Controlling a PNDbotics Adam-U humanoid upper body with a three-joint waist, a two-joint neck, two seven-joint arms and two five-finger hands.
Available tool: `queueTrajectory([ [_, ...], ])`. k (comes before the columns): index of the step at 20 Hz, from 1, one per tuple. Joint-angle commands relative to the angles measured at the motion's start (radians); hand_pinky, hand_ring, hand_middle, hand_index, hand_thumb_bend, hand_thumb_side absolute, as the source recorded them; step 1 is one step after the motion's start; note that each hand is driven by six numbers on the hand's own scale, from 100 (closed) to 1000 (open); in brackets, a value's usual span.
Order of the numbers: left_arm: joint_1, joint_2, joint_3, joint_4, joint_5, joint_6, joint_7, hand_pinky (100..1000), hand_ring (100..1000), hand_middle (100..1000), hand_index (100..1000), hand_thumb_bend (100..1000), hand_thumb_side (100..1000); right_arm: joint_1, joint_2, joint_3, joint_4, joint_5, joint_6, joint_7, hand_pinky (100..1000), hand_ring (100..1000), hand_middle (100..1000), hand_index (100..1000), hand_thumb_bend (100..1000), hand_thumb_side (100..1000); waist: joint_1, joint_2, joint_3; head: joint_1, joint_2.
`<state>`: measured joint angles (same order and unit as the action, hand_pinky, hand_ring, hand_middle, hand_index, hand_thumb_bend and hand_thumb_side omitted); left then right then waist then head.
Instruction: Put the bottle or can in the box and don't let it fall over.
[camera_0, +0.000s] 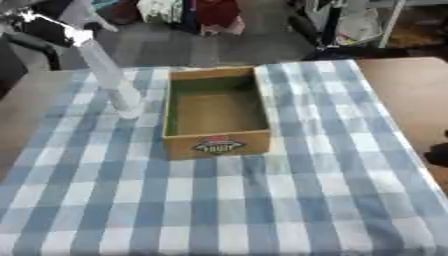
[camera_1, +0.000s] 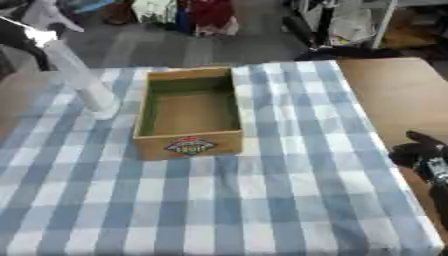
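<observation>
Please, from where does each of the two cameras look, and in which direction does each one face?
Left eye view: sits in the robot's head, faces down and forward at the wooden box on the checked cloth; the left hand holds a tilted pale bottle at upper left.
Right eye view: same head, nearly the same picture; the right hand shows at the right edge, its pose unclear.
Shared: box, bottle, cloth, table.

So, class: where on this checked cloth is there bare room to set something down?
The whole near half of the cloth, in front of the wooden box, and the strip right of it. Tighter on the left, between box and clear bottle.
</observation>
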<state>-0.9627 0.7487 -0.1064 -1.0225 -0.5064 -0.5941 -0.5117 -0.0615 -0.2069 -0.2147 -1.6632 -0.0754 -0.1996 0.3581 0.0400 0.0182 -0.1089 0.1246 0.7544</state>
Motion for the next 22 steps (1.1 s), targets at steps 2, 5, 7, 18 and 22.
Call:
queueTrajectory([
  [2, -0.051, 0.004, -0.029, -0.084, 0.056, -0.008, 0.005, 307, 123, 100, 461, 100, 397, -0.01, -0.015, 0.002, -0.011, -0.01, -0.001, 0.002, 773, 698, 645, 849, 100, 783, -0.003, -0.013, -0.007, 0.006, -0.001],
  [5, -0.07, -0.036, -0.054, -0.102, 0.068, -0.009, 0.017, 311, 126, 100, 470, 100, 385, -0.011, -0.014, 0.004, -0.009, -0.011, -0.001, 0.004, 773, 698, 645, 849, 100, 783, -0.005, -0.013, -0.016, 0.013, -0.005],
  [7, -0.076, -0.064, -0.072, -0.103, 0.06, -0.014, 0.03, 324, 136, 100, 479, 100, 357, -0.014, -0.013, 0.007, -0.009, -0.012, -0.001, 0.007, 773, 698, 645, 849, 100, 783, -0.007, -0.012, -0.023, 0.017, -0.012],
  [18, -0.043, -0.115, -0.117, -0.062, -0.113, -0.055, 0.16, 853, 856, 863, 987, 355, 916, -0.022, -0.009, 0.009, -0.008, -0.014, -0.001, 0.012, 772, 698, 645, 849, 100, 787, -0.008, -0.005, -0.04, 0.007, -0.041],
  [22, -0.023, -0.087, -0.102, -0.074, -0.06, -0.054, 0.188, 865, 873, 889, 999, 304, 1000, -0.021, -0.009, 0.006, -0.009, -0.013, -0.001, 0.009, 772, 698, 645, 849, 100, 787, -0.01, -0.004, -0.034, 0.001, -0.045],
])
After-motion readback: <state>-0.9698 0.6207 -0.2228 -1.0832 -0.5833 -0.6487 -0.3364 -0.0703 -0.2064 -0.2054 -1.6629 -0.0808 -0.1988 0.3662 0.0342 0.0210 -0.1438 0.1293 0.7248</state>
